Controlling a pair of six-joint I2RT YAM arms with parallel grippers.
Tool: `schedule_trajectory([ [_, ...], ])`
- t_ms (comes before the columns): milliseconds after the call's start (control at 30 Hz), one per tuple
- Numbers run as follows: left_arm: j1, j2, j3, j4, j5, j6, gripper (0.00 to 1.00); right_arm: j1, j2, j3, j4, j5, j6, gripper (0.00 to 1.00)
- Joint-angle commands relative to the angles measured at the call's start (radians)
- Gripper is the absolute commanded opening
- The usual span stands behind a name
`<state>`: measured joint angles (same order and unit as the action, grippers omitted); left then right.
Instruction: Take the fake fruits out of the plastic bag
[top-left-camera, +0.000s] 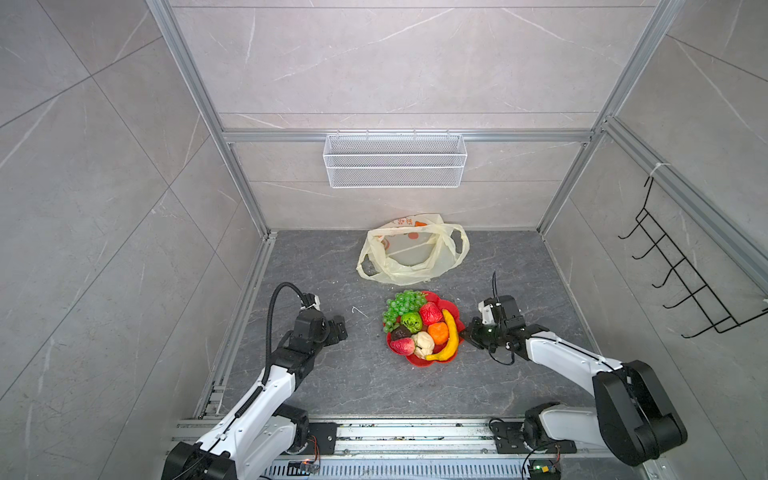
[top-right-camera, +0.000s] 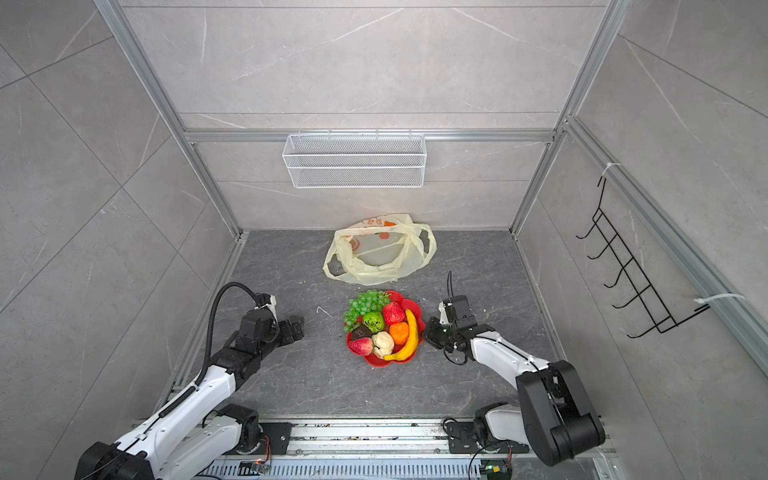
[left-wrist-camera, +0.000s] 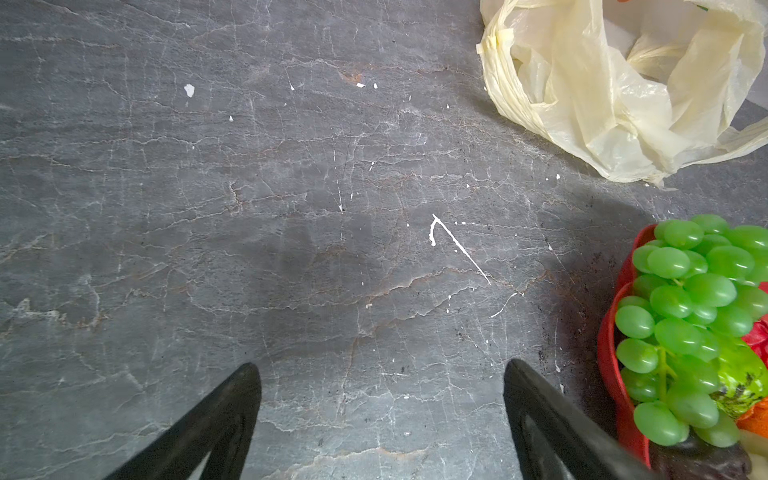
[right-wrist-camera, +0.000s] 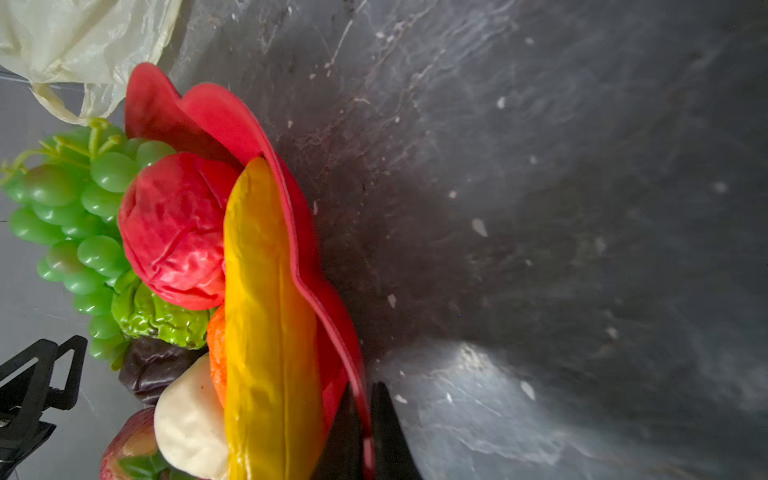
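One plastic bag (top-left-camera: 411, 253) lies slack at the rear of the tabletop (top-left-camera: 316, 382). One red plate (top-left-camera: 424, 363), just in front and apart from it, carries eight fake fruits (top-left-camera: 430, 312), including one grape bunch (top-left-camera: 403, 305) and one banana (top-left-camera: 451, 338).

Left gripper (left-wrist-camera: 382, 365): jaws wide apart, holding nothing.

Only the right wrist view shows the right gripper (right-wrist-camera: 365, 388) pinched closed on the plate rim.

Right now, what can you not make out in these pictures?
Bag bottom: its folds hide it in both top views; leftover fruit cannot be excluded.
Bag print: too small to read in a top view.
Front strawberry: cut off by the edge in the right wrist view.
Right hand grip on plate: too dark and small in both top views.
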<state>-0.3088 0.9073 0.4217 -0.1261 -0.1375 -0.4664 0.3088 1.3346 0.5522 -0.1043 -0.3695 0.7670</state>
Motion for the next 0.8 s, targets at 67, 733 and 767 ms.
schedule_trajectory([
  [67, 0.000, -0.005, 0.015, 0.030, -0.010, 0.023, 0.93, 0.066, 0.083, 0.051, 0.073, 0.065, 0.063, 0.09],
  [733, 0.000, -0.007, 0.012, 0.031, -0.019, 0.023, 0.93, 0.125, 0.063, 0.116, -0.029, 0.186, 0.039, 0.27],
  [767, 0.000, -0.008, 0.012, 0.032, -0.020, 0.023, 0.93, 0.124, 0.052, 0.123, -0.046, 0.197, 0.032, 0.29],
])
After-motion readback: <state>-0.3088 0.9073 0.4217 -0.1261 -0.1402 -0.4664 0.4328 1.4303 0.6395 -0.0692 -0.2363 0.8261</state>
